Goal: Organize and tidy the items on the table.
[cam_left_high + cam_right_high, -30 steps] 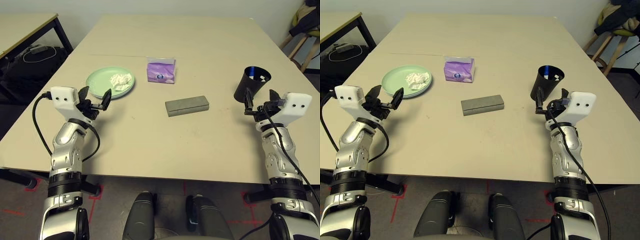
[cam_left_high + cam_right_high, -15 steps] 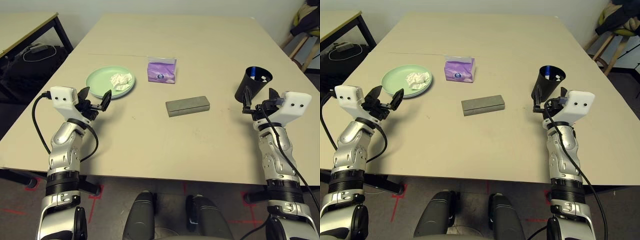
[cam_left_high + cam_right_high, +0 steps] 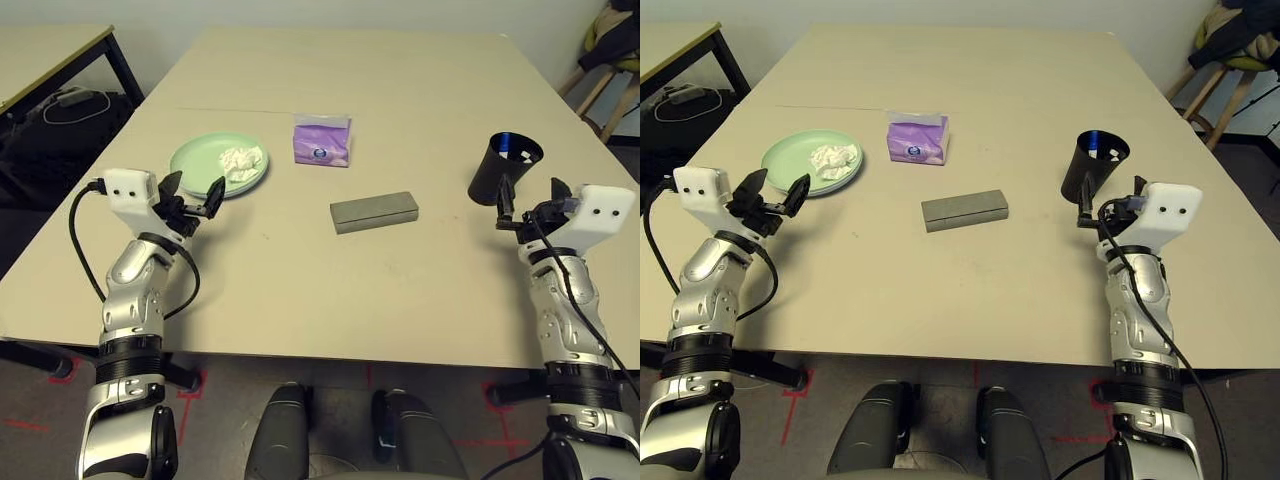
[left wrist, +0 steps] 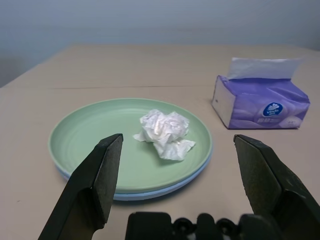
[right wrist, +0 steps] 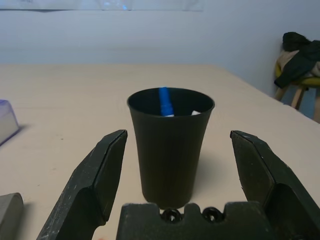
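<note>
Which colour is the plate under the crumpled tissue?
Pale green plate, stacked on a pale blue one; clearest in the left wrist view.

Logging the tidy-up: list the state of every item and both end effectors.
Plates: stacked, green on blue.
Tissue: crumpled, on top plate.
Tissue packet: open, sheet sticking out.
Glasses case: closed, flat.
Cup: upright, pens inside.
Left end effector: open, empty.
Right end effector: open, empty.

The bench (image 3: 400,80) is bare along its far edge and near edge. Across the middle stand the plates (image 3: 200,172), tissue packet (image 3: 322,141), case (image 3: 374,212) and cup (image 3: 503,168), with wide gaps between.
</note>
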